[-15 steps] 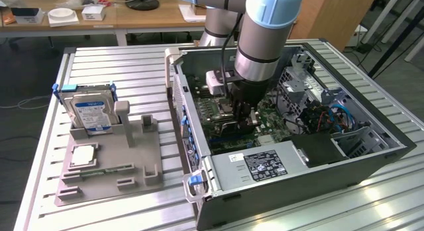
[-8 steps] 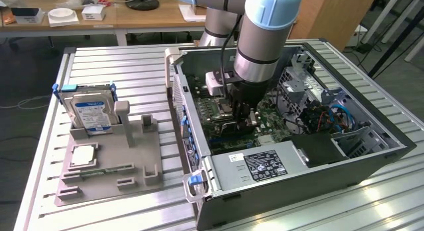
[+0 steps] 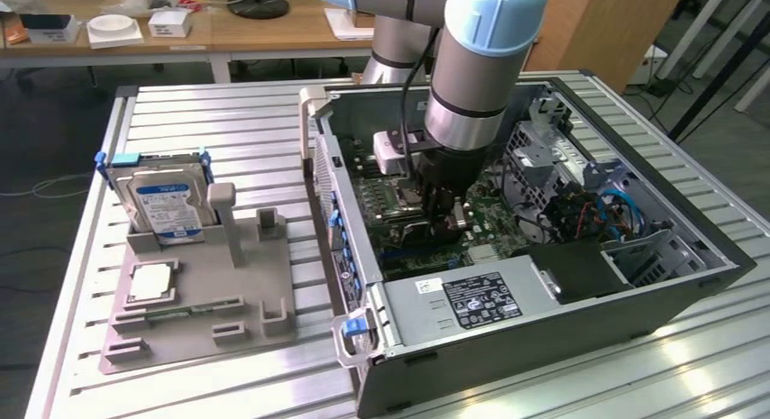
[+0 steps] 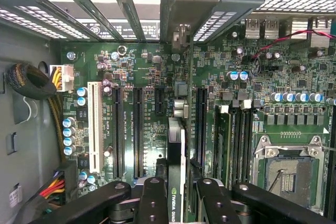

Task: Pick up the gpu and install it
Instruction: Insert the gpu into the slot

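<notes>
The open computer case (image 3: 673, 297) lies on the slatted metal table, and my gripper (image 3: 441, 205) reaches down inside it over the green motherboard (image 3: 488, 216). In the wrist view my gripper (image 4: 177, 199) is shut on the gpu (image 4: 177, 145). The card shows edge-on as a thin dark board with a green-and-white label strip. Black fingers (image 4: 153, 203) press it from both sides. It stands upright above the motherboard (image 4: 147, 145), lined up between the black expansion slots (image 4: 201, 124). Its metal bracket end (image 4: 182, 3) sits among the rear slot openings. Whether it is seated in a slot I cannot tell.
On the exterior view's left, a grey holder (image 3: 193, 302) carries a silver hard drive (image 3: 162, 203), a processor chip (image 3: 151, 282) and a narrow memory stick (image 3: 193, 308). Inside the case are the power supply (image 3: 475, 302), an empty processor socket (image 4: 286, 169) and a cable bundle (image 4: 31, 80).
</notes>
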